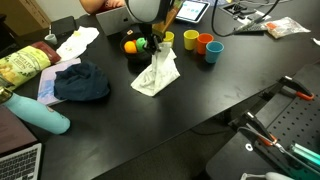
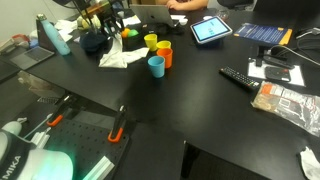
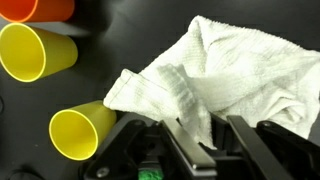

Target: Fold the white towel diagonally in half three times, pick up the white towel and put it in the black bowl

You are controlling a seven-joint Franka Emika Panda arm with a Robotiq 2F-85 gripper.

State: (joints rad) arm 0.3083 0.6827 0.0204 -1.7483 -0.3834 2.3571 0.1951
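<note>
The white towel (image 1: 157, 72) is crumpled and hangs from my gripper (image 1: 155, 45), with its lower part resting on the black table. It also shows in an exterior view (image 2: 122, 57). In the wrist view the towel (image 3: 225, 75) fills the upper right, and a fold of it is pinched between the fingers of my gripper (image 3: 205, 140). The black bowl (image 1: 143, 56) is a dark rounded shape on the table beside the towel, apart from it. It also shows in an exterior view (image 2: 93, 42).
Yellow (image 1: 191, 38), orange (image 1: 205, 42) and blue (image 1: 213, 51) cups stand close to the towel. Two yellow cups (image 3: 30, 50) lie in the wrist view. A teal bottle (image 1: 40, 112), a tablet (image 2: 210, 28) and a remote (image 2: 243, 78) are farther off.
</note>
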